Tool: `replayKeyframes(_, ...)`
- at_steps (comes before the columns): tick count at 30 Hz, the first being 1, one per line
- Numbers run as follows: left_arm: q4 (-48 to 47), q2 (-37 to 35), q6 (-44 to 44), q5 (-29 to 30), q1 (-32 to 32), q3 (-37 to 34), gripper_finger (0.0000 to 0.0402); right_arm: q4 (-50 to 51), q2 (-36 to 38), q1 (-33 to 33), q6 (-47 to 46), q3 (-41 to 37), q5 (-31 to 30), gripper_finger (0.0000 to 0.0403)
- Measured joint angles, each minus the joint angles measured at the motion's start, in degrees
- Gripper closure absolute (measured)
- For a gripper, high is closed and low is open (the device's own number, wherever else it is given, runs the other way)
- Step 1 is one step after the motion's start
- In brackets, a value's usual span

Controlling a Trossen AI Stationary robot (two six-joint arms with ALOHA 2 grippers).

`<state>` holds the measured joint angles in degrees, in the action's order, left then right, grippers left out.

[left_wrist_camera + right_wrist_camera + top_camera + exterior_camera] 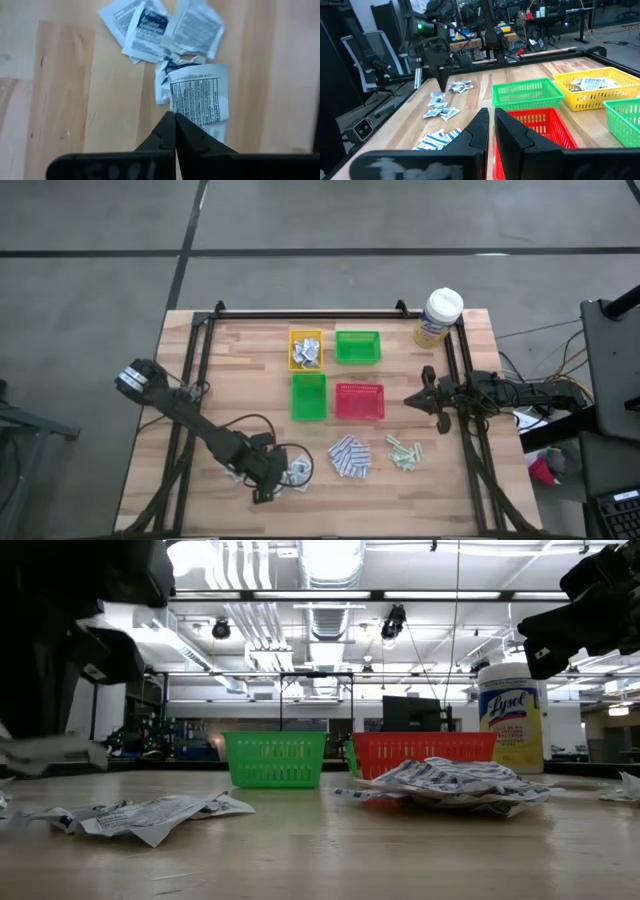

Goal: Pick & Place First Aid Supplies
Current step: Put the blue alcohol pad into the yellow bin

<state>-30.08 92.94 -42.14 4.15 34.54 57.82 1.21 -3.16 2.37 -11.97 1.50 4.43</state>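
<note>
Left gripper (175,116), jaws pinched shut on the near edge of one white-grey sachet (197,97); its long axis runs straight ahead of the fingertips, above the table (200,355)'s near-left. About three more sachets (150,25) lie beyond. Right gripper (490,117), closed and empty, waits by four trays: yellow tray (306,350), red tray (360,401), two green trays (358,347).

In the left wrist view, the left pincer (174,116) covers the lower edge of a white sachet (199,95), so whether it pinches that sachet cannot be told. From above, the sachets (297,471) beside that pincer are too small to count. In the low view, the yellow canister (511,718) is partly hidden, its upper right behind a dark arm.
</note>
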Motion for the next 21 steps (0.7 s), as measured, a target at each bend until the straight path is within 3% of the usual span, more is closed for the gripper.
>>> replayKeyframes(5, -0.34, -3.94, 0.62, 0.9, 0.02, 0.0, 0.0401, 0.0, 0.0, -0.02, 0.0, -0.01, -0.01, 0.0374)
replayKeyframes(12, 0.14, -8.33, 3.33, 8.41, -0.67, 1.64, 0.0401, 0.0, 0.0, -0.02, 0.01, -0.01, 0.0, 0.0374)
replayKeyframes(21, -0.57, -9.59, 12.65, 12.44, -6.73, 5.06, 0.0401, 0.0, 0.0, 0.0, 0.0, -0.02, 0.0, 0.0374)
